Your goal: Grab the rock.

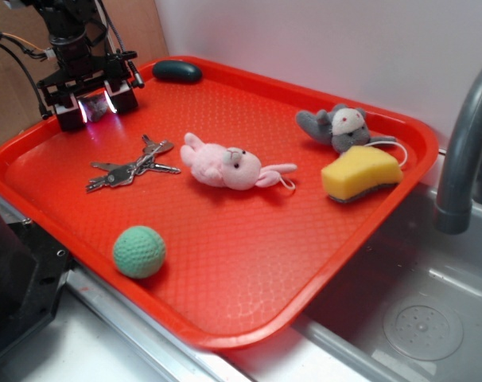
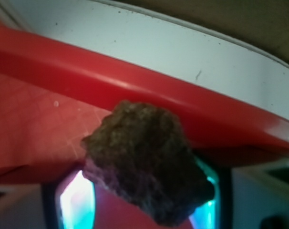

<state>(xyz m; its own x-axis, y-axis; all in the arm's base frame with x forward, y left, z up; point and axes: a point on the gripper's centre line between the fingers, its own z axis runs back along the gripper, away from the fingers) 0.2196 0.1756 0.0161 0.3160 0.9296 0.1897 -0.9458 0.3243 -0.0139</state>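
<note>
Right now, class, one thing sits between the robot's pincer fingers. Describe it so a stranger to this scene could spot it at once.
Start at the red tray and go to its far left corner, where the black pincer hangs low. Between its fingers is the rock. It is small, rough, angular and brownish-grey, unlike the smooth dark oval object lying nearby by the tray's rim.

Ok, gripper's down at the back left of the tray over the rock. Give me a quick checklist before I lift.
1. Rock sits between the fingers: ok, wrist view shows it between both pads.
2. Firm grip on rock: cannot tell, contact is not clearly shown.
3. Gripper clear of tray rim: ok.
4. Keys apart from gripper: ok.
5. Dark teal oval apart from gripper: ok.
</note>
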